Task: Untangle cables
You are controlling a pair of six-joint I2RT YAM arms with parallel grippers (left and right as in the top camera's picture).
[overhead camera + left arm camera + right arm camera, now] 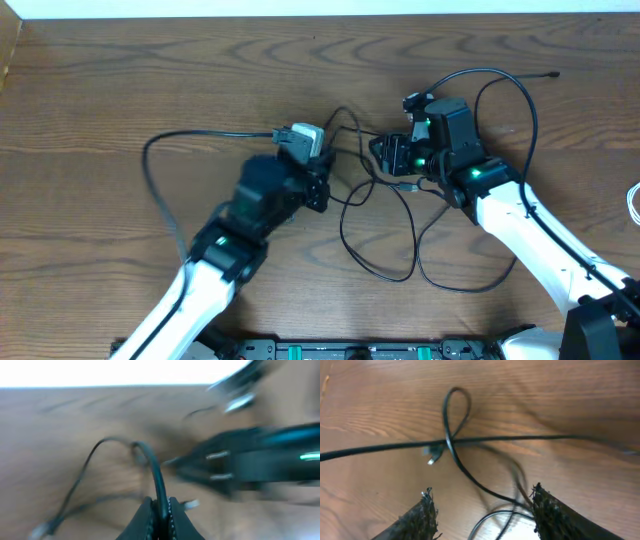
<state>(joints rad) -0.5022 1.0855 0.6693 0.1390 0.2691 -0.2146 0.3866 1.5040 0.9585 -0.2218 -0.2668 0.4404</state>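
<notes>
Left end effector (160, 504) clamps one black cable (159, 477); right end effector (482, 492) agape.

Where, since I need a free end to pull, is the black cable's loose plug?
Overhead view: the loose plug lies far right on the table, ending a black cable that arcs out beyond the right arm.

Two end effectors (161, 510) (482, 495), one table (100, 80), several black cables (520, 437), number unclear.

White arms (530, 225), black wrists (262, 190) with green lights (473, 175), dark fingers (420, 517).
</notes>
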